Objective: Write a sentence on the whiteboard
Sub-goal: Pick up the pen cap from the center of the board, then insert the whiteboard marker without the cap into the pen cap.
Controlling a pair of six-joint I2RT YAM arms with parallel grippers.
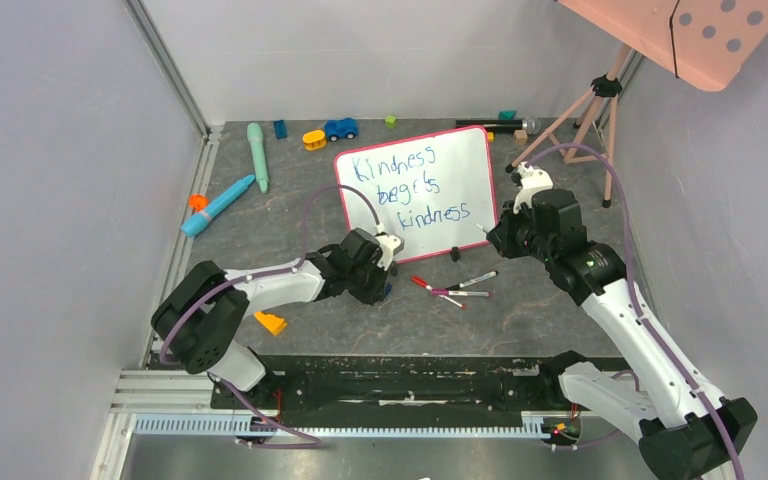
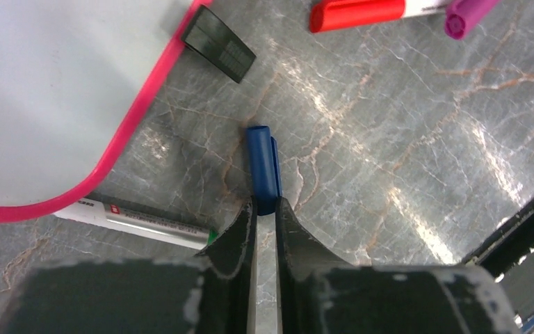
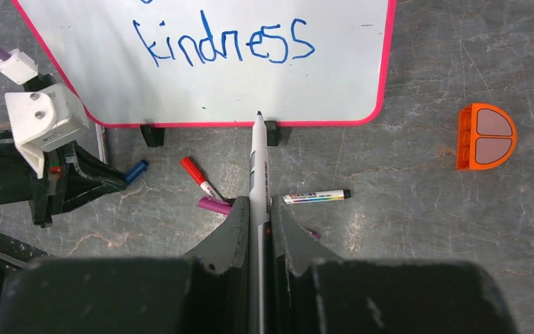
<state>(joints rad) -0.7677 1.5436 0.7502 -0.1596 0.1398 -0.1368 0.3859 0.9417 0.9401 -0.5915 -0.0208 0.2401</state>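
Note:
The whiteboard (image 1: 460, 175) stands tilted at the table's middle on black clip feet (image 2: 219, 43). The sentence (image 1: 410, 188) is on it in blue, three lines reading "Kindness begets kindness". The last word (image 3: 222, 43) shows in the right wrist view. My right gripper (image 3: 259, 205) is shut on a white marker (image 3: 259, 163). The marker's dark tip shows just past the board's lower pink frame (image 3: 320, 122), over the white surface. My left gripper (image 2: 265, 205) is shut on a blue marker cap (image 2: 262, 163), low over the table by the board's near left corner (image 2: 122, 149).
Loose markers lie in front of the board: a red one (image 3: 198, 175), a purple one (image 3: 213, 205), a rainbow-labelled one (image 3: 316, 197) and a green-ended one (image 2: 139, 221). An orange toy (image 3: 487, 136), an orange wedge (image 1: 271, 322), back toys (image 1: 340, 128), a tripod (image 1: 590, 105) and a salmon dotted panel (image 1: 700, 30) surround it.

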